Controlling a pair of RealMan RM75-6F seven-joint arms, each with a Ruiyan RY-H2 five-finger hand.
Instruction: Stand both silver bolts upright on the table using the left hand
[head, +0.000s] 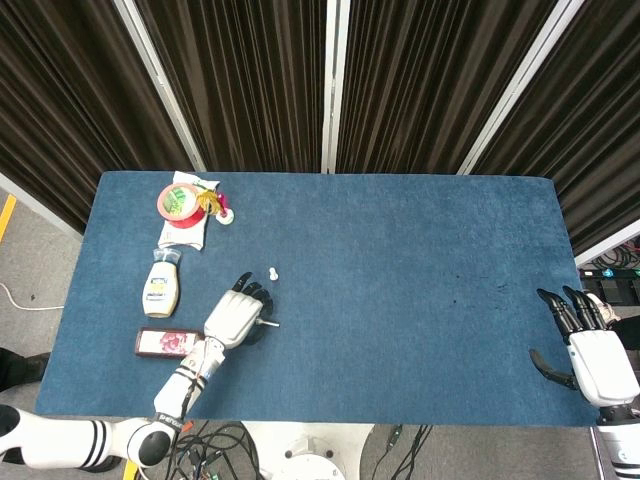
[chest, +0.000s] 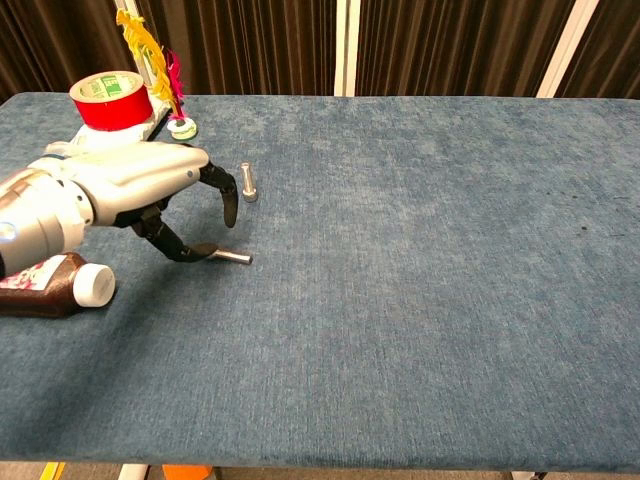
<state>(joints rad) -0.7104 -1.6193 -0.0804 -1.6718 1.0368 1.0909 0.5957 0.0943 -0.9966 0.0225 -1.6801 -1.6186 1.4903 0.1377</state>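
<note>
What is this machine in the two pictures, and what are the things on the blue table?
It is a robot with two arms, each ending in a mechanical hand, working at a table covered in blue cloth. One picture looks down from the robot's head; the other looks forward from its chest.

The left hand hovers with its fingers curved around the head end of a silver bolt lying flat; it does not hold it yet. A second bolt stands upright just beyond. The right hand waits open at the table's right end, holding nothing.

Near the left hand are a dark bottle lying on its side, a pale bottle, and a red tape roll.
</note>
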